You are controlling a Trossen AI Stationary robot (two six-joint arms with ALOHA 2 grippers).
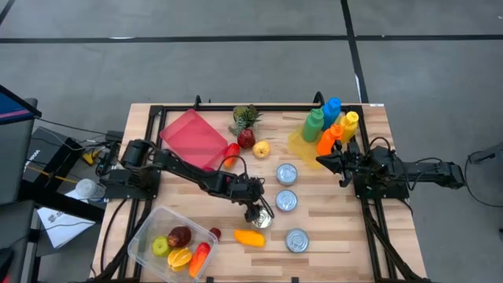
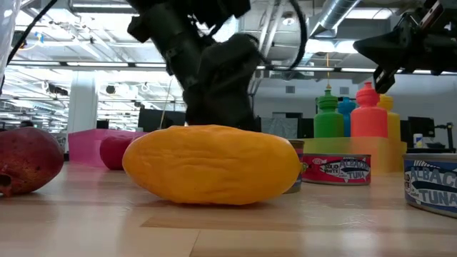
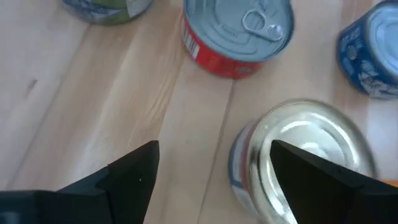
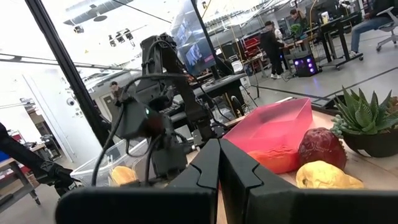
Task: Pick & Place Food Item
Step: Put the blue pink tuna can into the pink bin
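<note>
My left fingers (image 3: 211,180) stand wide, straddling the near-side can (image 3: 305,158), one finger over its lid, nothing gripped yet. The can stands upright mid-surface (image 1: 330,196), just behind the orange mango (image 1: 250,237) and near-left of two more cans (image 1: 286,201). The clear bin (image 1: 149,228) with fruit sits near left, likely the drop spot. I judge the can stiff and fairly heavy, with smooth metal walls that could slip; best to take it across the side wall, low, not by the lid rim. It won't crush, so a firm squeeze is fine. My right fingers (image 4: 219,163) are pressed together, empty, waiting on the right by the bottles (image 1: 330,126).
</note>
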